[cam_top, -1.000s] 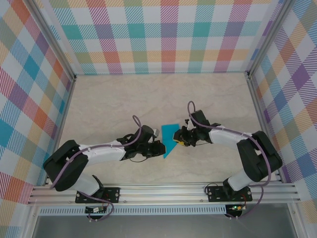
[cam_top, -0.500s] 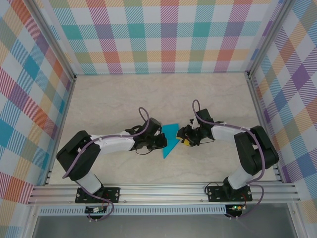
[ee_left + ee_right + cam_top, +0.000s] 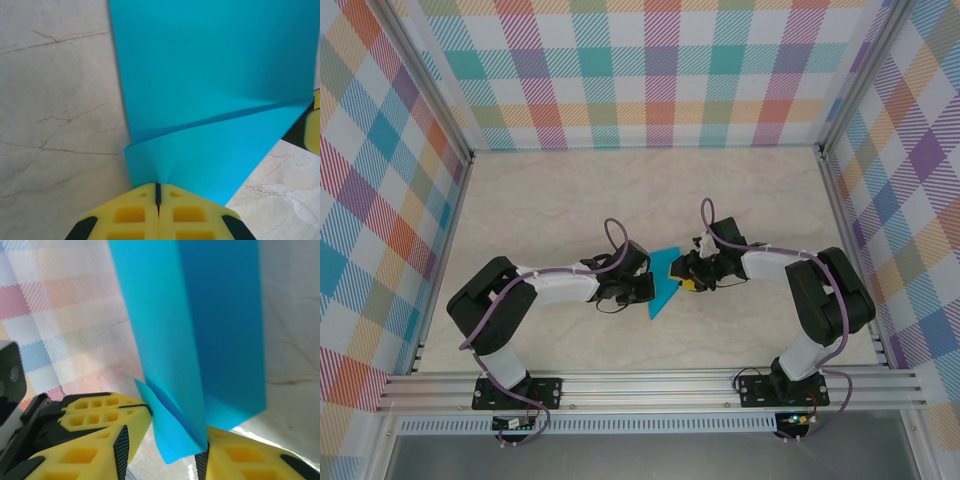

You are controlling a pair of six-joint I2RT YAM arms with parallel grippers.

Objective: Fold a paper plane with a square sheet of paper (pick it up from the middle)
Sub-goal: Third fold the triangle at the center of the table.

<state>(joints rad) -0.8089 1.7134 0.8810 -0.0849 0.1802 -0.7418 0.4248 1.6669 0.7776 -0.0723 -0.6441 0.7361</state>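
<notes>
Item: thin teal-blue paper plane [image 3: 663, 281], a part-folded pointed shape with one crease, at the middle of the beige marble-patterned table [image 3: 540, 200].
Left gripper [image 3: 644, 290]: yellow jaws closed, pressing on the paper's folded flap.
Right gripper [image 3: 687, 279]: jaws apart around the folded end [image 3: 172, 425]; whether they clamp it cannot be told.

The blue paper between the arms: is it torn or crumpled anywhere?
No tear shows. The paper is half folded with a sharp crease, and its corner inside the right tool is bent and puckered. The left tool presses on the folded flap.
</notes>
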